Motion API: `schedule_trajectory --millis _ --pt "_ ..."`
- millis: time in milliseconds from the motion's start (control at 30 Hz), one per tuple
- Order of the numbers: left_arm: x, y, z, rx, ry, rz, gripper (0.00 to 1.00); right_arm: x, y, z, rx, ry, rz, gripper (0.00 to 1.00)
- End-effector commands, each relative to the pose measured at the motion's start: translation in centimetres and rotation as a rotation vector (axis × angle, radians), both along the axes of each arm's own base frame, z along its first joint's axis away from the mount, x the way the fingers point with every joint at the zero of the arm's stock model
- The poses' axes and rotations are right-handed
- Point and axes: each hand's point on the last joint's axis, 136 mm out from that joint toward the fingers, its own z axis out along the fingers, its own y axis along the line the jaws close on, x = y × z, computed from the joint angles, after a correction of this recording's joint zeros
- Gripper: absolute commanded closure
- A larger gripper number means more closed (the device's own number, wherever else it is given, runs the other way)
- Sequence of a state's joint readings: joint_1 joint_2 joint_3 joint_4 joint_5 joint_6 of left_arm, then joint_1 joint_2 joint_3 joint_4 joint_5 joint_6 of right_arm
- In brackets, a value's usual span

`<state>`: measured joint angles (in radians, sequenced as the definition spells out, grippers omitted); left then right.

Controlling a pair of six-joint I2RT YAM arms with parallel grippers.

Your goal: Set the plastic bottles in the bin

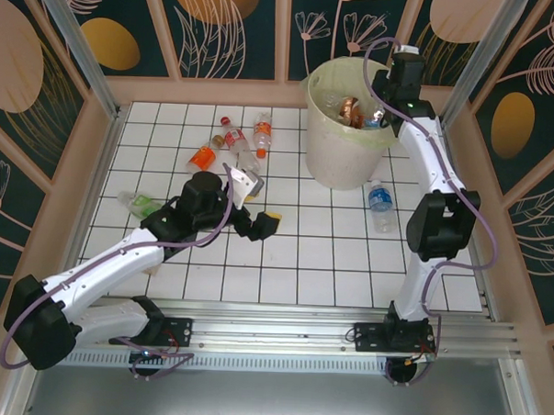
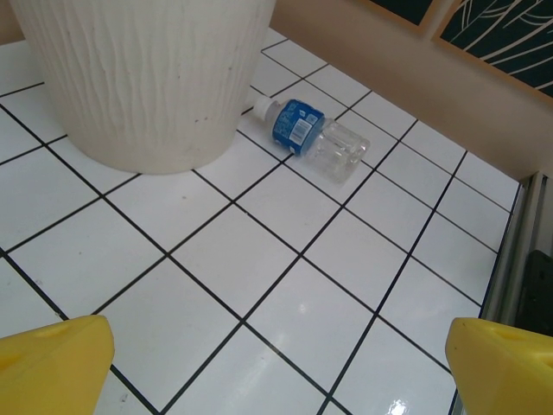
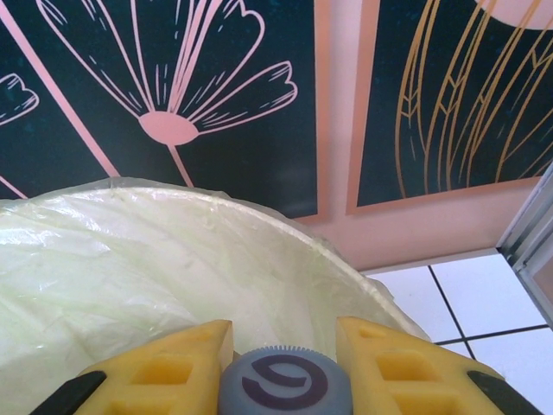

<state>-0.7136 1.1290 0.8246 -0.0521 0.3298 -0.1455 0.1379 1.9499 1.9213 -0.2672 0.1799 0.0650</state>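
Several plastic bottles (image 1: pixel 232 137) lie loose on the white tiled table (image 1: pixel 330 256) in the top view. A cluster with orange and red labels sits left of the bin (image 1: pixel 344 146), a green-labelled bottle (image 1: pixel 141 203) lies beside the left arm, and a blue-labelled bottle (image 1: pixel 380 201) lies just right of the bin's base. That view also looks down into the bin, where a few bottles, among them a coppery-brown bottle (image 1: pixel 347 109), rest on the yellowish liner bag (image 1: pixel 323 99). The left wrist camera adds that the blue-labelled bottle lies on its side, white cap toward the bin's ribbed wall. It also shows the left gripper (image 1: pixel 258 223) high over bare tiles, its yellow fingers (image 2: pixel 52 363) spread wide and holding nothing. From the right wrist camera, the right gripper (image 3: pixel 282 346) hangs over the bin's mouth, clamped on a grey-capped bottle (image 3: pixel 281 387) whose cap bears a purple swirl.
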Motion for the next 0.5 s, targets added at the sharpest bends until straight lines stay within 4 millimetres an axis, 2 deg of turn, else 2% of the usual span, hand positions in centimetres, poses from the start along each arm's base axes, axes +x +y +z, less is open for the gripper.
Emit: schedule_trajectory --millis 0,67,167,300,467 --pt "-0.2 -0.2 -0.4 0.014 0.007 -0.016 0.02 -2.0 1.6 -9.0 -0.03 0.311 0.096 0.67" --pt "-0.2 -0.2 -0.4 0.014 0.006 -0.015 0.01 -2.0 2.2 -8.5 -0.007 0.308 0.123 0.62" --pt "-0.2 -0.2 -0.5 0.015 0.01 -0.014 0.01 -2.0 2.7 -7.6 0.018 0.303 0.147 0.5" --pt "-0.2 -0.2 -0.4 0.013 0.011 -0.014 0.01 -2.0 2.9 -5.6 0.033 0.266 0.152 0.36" --pt "-0.2 -0.2 -0.3 0.01 0.01 -0.015 0.01 -2.3 2.8 -2.2 0.043 0.203 0.15 0.32"
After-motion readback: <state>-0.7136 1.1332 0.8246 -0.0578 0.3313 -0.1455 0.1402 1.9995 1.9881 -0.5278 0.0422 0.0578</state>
